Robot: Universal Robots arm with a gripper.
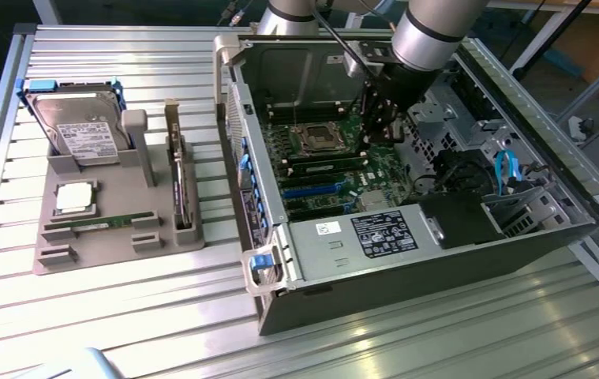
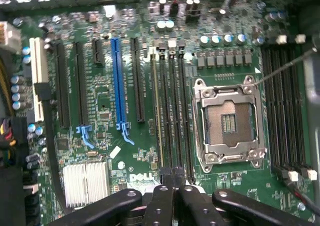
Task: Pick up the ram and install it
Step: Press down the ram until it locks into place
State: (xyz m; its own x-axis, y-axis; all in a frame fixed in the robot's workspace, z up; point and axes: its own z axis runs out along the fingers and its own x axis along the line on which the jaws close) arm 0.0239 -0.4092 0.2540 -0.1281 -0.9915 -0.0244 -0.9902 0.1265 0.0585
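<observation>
A ram stick [image 2: 157, 111] stands edge-on in the outermost of the four slots beside the empty processor socket [image 2: 229, 122]. My gripper [image 2: 175, 182] is shut just above one end of those slots, and I see nothing between its fingers. In the exterior view my gripper [image 1: 387, 134] reaches down into the open computer case [image 1: 278, 268], over the motherboard. A second ram stick [image 1: 97, 225] stands on edge near the front of the grey holder [image 1: 120, 245], on the exterior view's left.
The grey holder also carries a hard drive [image 1: 76, 126], a square silver processor [image 1: 74, 197] and an upright expansion card [image 1: 178, 185]. Inside the case there are blue and black card slots [image 2: 120, 81], a finned heatsink [image 2: 85, 183], cables and drive bays [image 1: 510, 189].
</observation>
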